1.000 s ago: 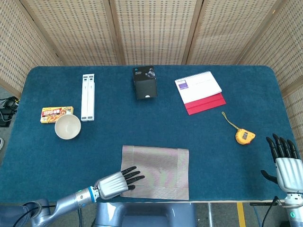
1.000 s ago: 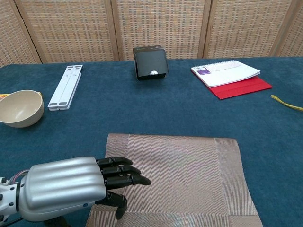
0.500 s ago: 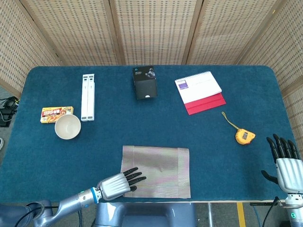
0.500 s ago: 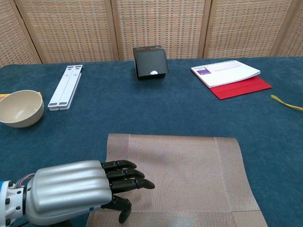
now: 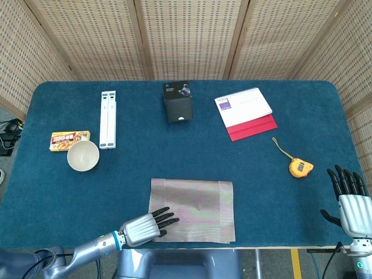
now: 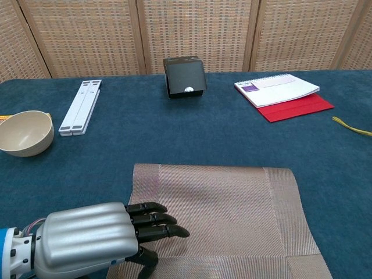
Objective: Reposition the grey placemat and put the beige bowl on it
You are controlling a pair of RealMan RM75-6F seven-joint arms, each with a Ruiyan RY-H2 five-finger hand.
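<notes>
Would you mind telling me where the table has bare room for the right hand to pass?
Bare cloth lies between the placemat and tape measure, and across the middle below the black box. It is crowded near the bowl, by the snack packet and white stand.

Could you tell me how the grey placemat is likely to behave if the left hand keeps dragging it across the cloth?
The grey placemat looks thin and woven, so probably floppy and light. On the fuzzy blue tablecloth it may bunch rather than glide. The left hand presses only its near-left corner, so it could pivot.

Grey woven placemat (image 5: 193,210), beige bowl (image 5: 83,156), dark blue table (image 5: 192,151), silver left hand (image 5: 143,227) with black fingers (image 6: 157,220), orange tape measure (image 5: 300,168), red-and-white notebook (image 5: 246,113), black box (image 5: 177,102)
</notes>
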